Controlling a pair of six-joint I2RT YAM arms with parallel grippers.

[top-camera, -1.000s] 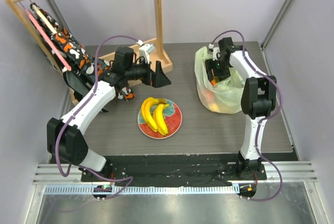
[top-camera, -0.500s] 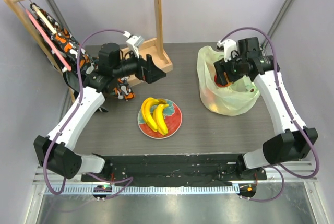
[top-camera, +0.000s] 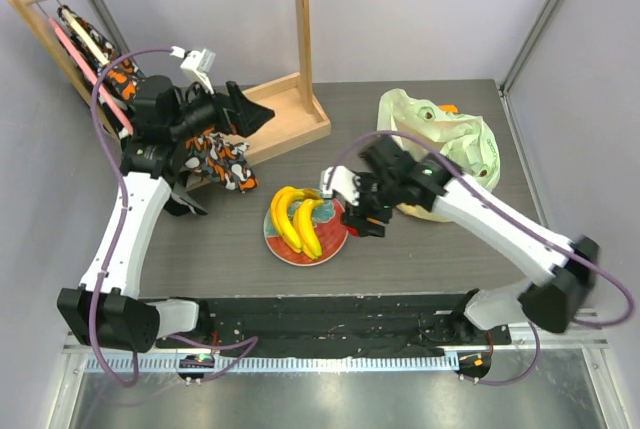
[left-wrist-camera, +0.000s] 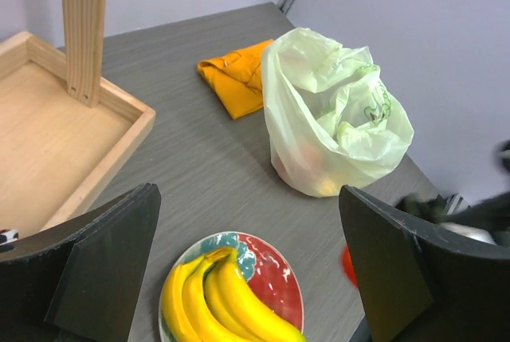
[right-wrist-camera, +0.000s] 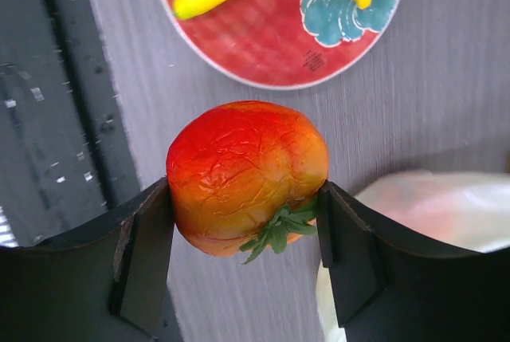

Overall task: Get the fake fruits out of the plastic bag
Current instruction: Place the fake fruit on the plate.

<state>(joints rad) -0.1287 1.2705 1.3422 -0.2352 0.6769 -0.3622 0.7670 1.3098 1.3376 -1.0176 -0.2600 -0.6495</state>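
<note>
My right gripper (top-camera: 358,215) is shut on a round orange-red fruit (right-wrist-camera: 247,174) with a green stem, held above the table just beside the right rim of the red and teal plate (top-camera: 283,249). A bunch of yellow bananas (top-camera: 298,221) lies on that plate. The pale yellow-green plastic bag (top-camera: 445,149) slumps at the back right, behind my right arm; an orange shape shows faintly through its wall (left-wrist-camera: 319,186). My left gripper (top-camera: 246,115) is raised at the back left, open and holding nothing, looking down at the plate (left-wrist-camera: 279,274) and bag (left-wrist-camera: 335,119).
A wooden rack with a flat base (top-camera: 290,121) stands at the back left, with patterned cloth (top-camera: 218,156) hanging and lying beside it. A folded orange cloth (left-wrist-camera: 235,79) lies behind the bag. Walls close in on both sides.
My right gripper has come out of the bag and swung left to the plate's edge, carrying the orange-red fruit. The left arm has drawn back to the left and risen.
</note>
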